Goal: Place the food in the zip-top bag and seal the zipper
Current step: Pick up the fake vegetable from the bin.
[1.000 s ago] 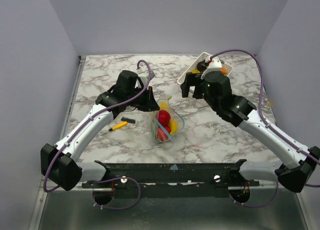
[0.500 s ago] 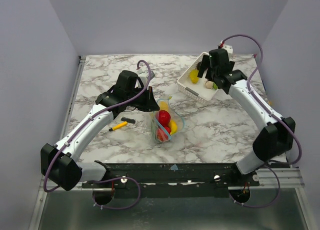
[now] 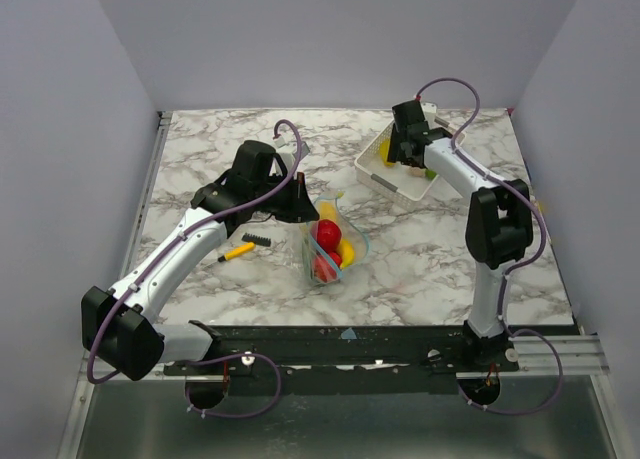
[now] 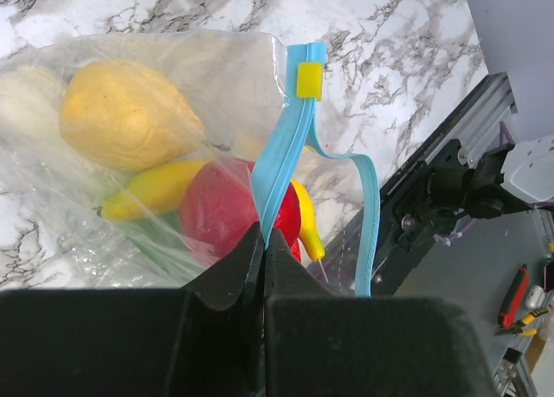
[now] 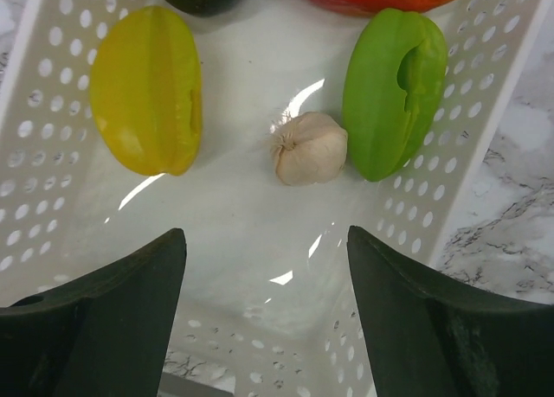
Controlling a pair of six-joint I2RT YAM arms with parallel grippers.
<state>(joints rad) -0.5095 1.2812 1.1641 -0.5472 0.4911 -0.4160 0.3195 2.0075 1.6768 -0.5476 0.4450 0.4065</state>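
From above, the left gripper (image 3: 300, 201) is pinching the top of the zip-top bag (image 3: 335, 247). The bag is standing on the bench (image 3: 200, 149) right under it. The right gripper (image 3: 402, 151) is hanging over the white basket (image 3: 368, 164).

From the left wrist, the gripper is squeezing tight on the blue zipper (image 4: 290, 146). A big yellow fruit (image 4: 125, 116) and a red fruit (image 4: 221, 220) are sitting in the bag just past it.

From the right wrist, the gripper is gaping wide and holding nothing. The garlic (image 5: 310, 148) is lying straight ahead of it, between a star fruit (image 5: 147, 90) and a green pepper (image 5: 394, 90).
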